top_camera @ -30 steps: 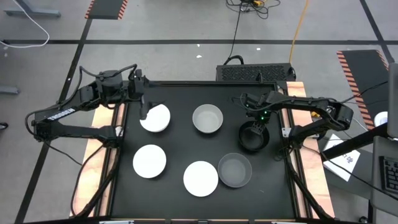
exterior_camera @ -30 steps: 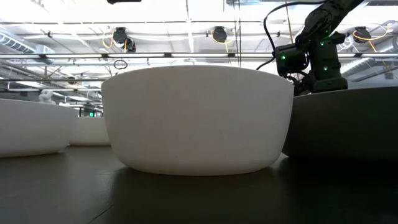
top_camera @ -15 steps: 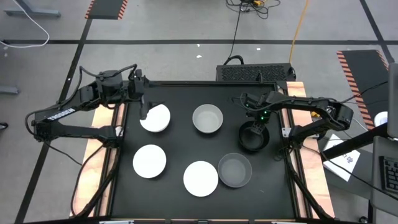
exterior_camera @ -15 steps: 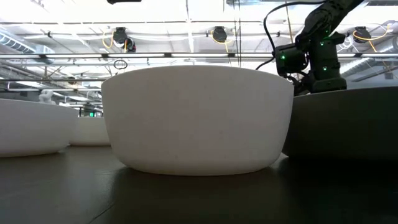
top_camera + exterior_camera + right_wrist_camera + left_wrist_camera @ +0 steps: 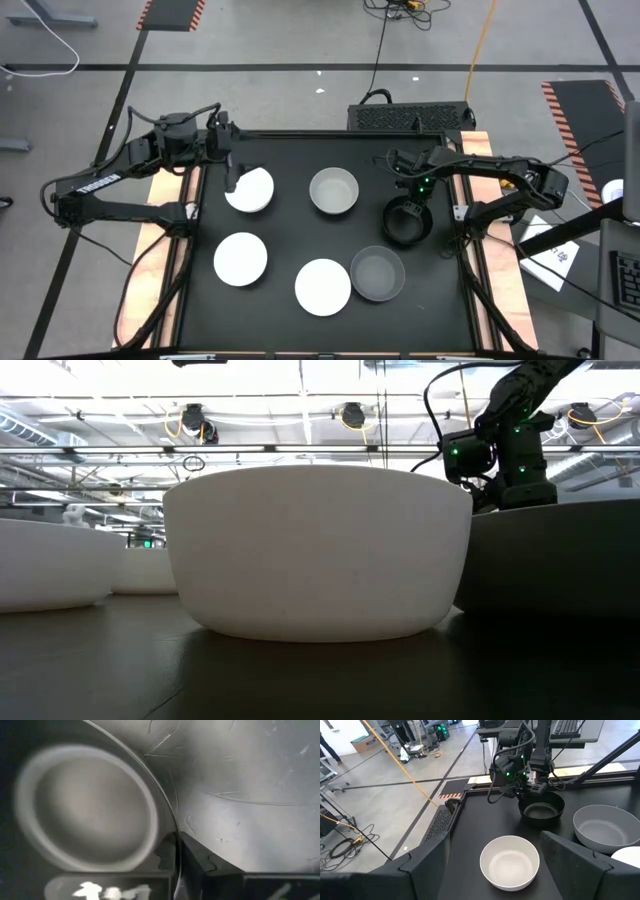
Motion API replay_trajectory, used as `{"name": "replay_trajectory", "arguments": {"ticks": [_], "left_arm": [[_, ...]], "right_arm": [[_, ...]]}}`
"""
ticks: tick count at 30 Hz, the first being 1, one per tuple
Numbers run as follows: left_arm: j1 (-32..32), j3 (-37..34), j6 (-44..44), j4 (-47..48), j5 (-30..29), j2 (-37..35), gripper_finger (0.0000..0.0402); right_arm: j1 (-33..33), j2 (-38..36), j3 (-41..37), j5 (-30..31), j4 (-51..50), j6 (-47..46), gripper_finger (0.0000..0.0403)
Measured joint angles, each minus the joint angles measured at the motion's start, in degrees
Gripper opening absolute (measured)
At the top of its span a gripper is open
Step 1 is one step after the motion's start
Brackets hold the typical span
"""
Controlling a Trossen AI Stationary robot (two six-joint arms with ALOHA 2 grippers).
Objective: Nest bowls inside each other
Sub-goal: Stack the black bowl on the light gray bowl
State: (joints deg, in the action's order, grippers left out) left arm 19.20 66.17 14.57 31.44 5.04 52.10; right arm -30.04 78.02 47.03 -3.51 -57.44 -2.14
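Six bowls stand on the black table top [image 5: 290, 150]. The white bowls are one at the far left [image 5: 254, 192], one at the near left [image 5: 241, 258] and one at the near middle [image 5: 323, 286]. A light grey bowl [image 5: 333, 191] stands at the far middle, a darker grey bowl [image 5: 378, 274] nearer, and the black bowl [image 5: 406, 224] at the right. My right gripper [image 5: 410, 203] is shut on the black bowl. My left gripper [image 5: 232, 176] hangs open over the far-left white bowl's left rim, its fingers wide apart in the left wrist view. My right gripper pinches the black bowl's far rim [image 5: 174, 840], one finger [image 5: 197, 856] inside the bowl and the other [image 5: 166, 854] outside. The fingers come from above, pointing down. The bowl stands upright with its base on the table [image 5: 541, 810].
The table's raised edge [image 5: 300, 133] runs along the far side, with wooden strips [image 5: 150, 240] at left and right. A black box [image 5: 410, 117] stands behind the table. In the low view the near white bowl [image 5: 318, 555] and the darker grey bowl [image 5: 550, 560] fill the foreground.
My right gripper has shut on the black bowl's far rim while its arm has stayed in place. The bowl has barely shifted.
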Motion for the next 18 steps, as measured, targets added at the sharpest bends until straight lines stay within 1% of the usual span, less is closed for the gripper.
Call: {"name": "replay_trajectory", "arguments": {"ticks": [11, 18], "left_arm": [[0.0, 0.0, -0.02, 0.07, 0.0, 0.0, 0.0315], [0.0, 0.0, -0.13, 0.09, 0.0, 0.0, 0.0315]], "right_arm": [[-0.02, 0.0, 0.32, -0.31, -0.15, -0.32, 0.0001], [-0.02, 0.02, 5.67, -0.79, -2.71, -0.24, 0.0001]]}}
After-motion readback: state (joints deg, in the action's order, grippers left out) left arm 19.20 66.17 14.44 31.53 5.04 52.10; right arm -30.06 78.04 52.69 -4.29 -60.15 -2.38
